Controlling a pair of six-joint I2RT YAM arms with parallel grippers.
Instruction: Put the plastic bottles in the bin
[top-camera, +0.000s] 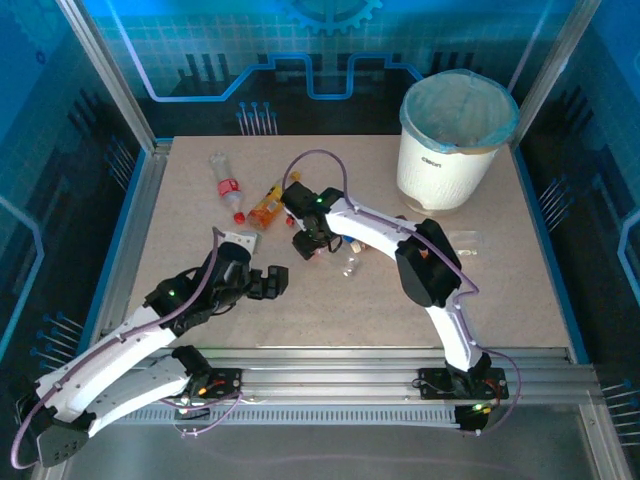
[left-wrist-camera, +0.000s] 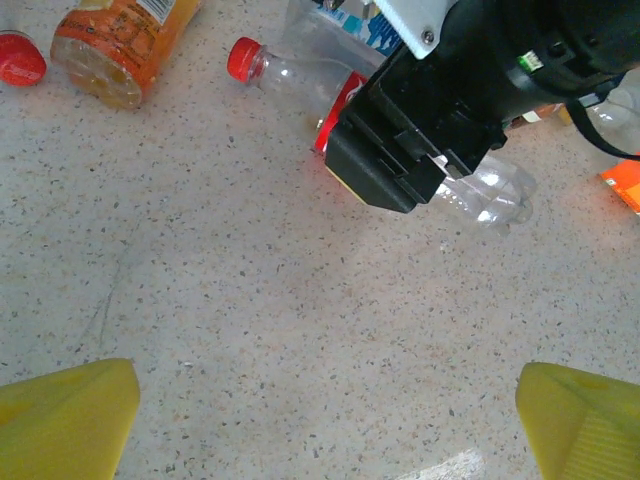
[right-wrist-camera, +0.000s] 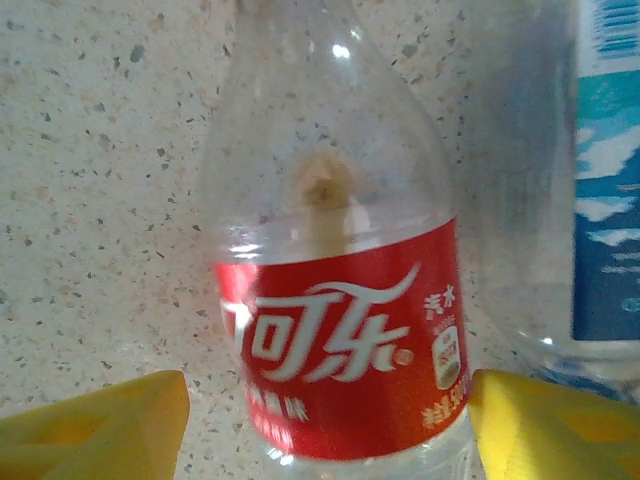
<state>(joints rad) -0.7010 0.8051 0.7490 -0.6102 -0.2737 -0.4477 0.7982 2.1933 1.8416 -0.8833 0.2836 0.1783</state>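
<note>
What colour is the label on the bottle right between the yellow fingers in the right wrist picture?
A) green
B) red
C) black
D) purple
B: the clear bottle that the right gripper straddles has a red label with white writing.

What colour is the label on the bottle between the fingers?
Red label with white writing, best in the right wrist view.
</note>
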